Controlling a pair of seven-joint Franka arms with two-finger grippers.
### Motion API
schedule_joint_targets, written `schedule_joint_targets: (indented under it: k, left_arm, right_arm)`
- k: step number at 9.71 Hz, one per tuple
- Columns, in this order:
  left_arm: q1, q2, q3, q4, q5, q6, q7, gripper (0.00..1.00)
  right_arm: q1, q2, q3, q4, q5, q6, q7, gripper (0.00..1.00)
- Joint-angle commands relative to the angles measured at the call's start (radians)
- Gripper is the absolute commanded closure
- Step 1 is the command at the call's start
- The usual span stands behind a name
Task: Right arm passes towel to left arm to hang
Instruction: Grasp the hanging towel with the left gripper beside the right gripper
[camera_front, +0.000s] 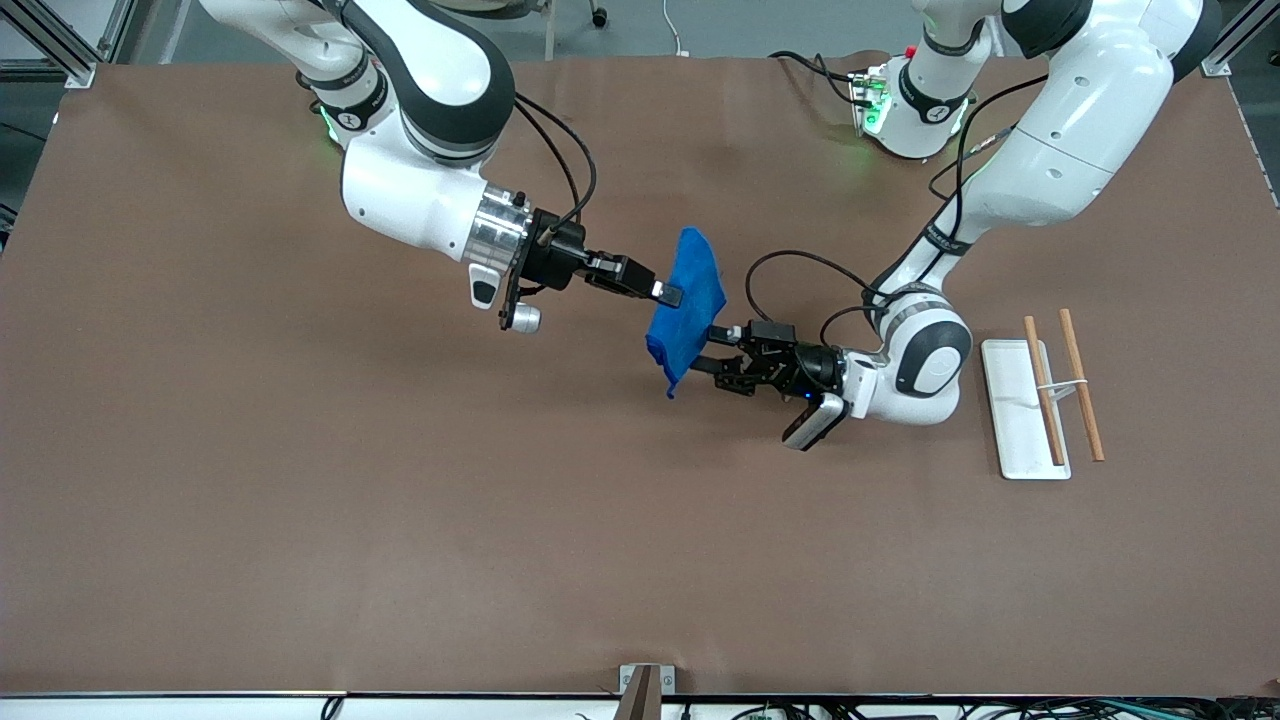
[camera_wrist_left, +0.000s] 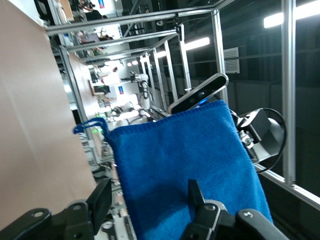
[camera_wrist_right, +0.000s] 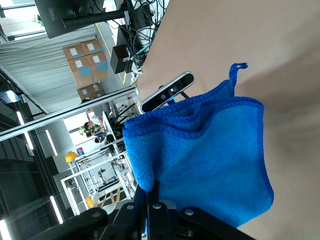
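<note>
Hanging mid-air at frame centre over table (camera_front: 300, 520): towel (camera_front: 690, 300), pinched in closed jaws of right gripper (camera_front: 668, 293). Left gripper (camera_front: 722, 352) reaching in, jaws open, straddling towel's lower edge. Handover step underway. Next move needing left jaws clamping before right jaws releasing.

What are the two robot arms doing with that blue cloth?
They are passing it from one to the other. The right gripper is shut on one edge of the blue towel and holds it up in the air over the middle of the table. The left gripper has its fingers on either side of the towel's other edge, not yet clamped. The wooden rack waits at the left arm's end.
</note>
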Motion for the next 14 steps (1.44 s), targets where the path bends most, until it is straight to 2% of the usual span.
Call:
schedule_joint_targets:
  k: [1,4,12,13,14]
  left_arm:
    - [0.002,0.025,0.004,0.001,-0.011,-0.010,-0.027,0.34]
    - [0.012,0.017,0.004,-0.001,-0.006,-0.036,-0.071,0.39]
    - [0.037,0.014,0.005,-0.008,0.006,-0.099,-0.157,0.44]
    - [0.037,0.012,0.005,-0.010,0.006,-0.102,-0.157,0.46]
    - [0.037,0.008,0.005,-0.013,0.006,-0.106,-0.156,0.56]
  right_arm:
    - [0.007,0.031,0.011,0.039,0.037,0.015,-0.011,1.00]
    - [0.007,0.031,0.011,0.039,0.038,0.016,-0.011,1.00]
    - [0.007,0.031,0.011,0.041,0.040,0.016,-0.011,1.00]
    - [0.007,0.031,0.011,0.041,0.038,0.016,-0.011,1.00]
    - [0.007,0.031,0.011,0.042,0.040,0.016,-0.011,1.00]
